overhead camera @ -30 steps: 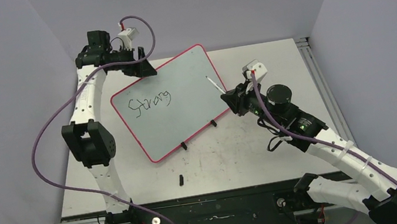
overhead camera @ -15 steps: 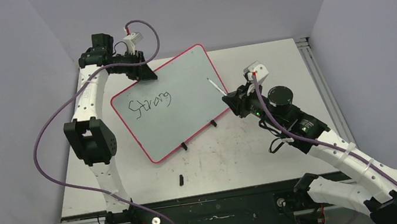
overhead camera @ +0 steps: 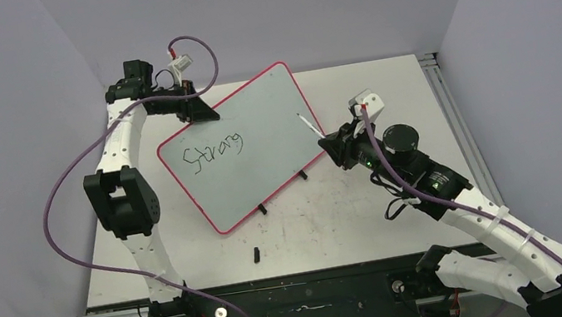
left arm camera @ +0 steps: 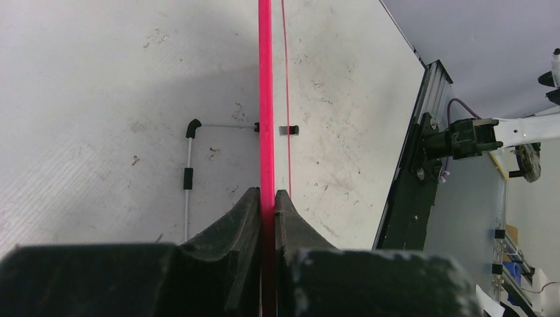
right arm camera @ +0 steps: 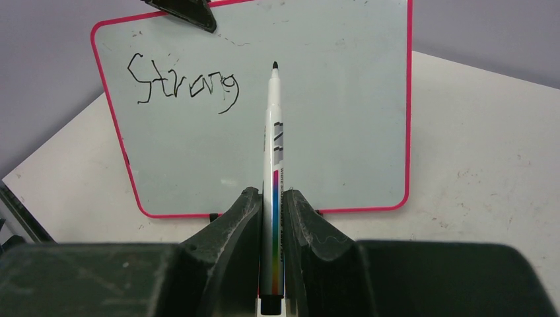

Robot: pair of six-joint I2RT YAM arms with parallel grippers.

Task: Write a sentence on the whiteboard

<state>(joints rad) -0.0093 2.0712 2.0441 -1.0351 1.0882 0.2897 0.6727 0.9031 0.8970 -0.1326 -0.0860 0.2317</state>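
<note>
Whiteboard (overhead camera: 262, 170) stands angled mid-surface (overhead camera: 353, 215); the sentence (overhead camera: 212, 148) reads only "Strong". Left end effector (overhead camera: 206, 114) clenched on its far pink rim. Right end effector (overhead camera: 329, 139) grasping marker (overhead camera: 308, 125), tip at the board's right edge; small black piece (overhead camera: 257, 255) lies well apart.

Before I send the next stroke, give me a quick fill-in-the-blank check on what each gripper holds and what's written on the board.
1. The left gripper is shut on the pink rim of the ____.
2. Of the sentence, the only word written is ____.
3. The right gripper is shut on a ____ whose bare tip points at the board.
Missing words: whiteboard; Strong; marker.
</note>
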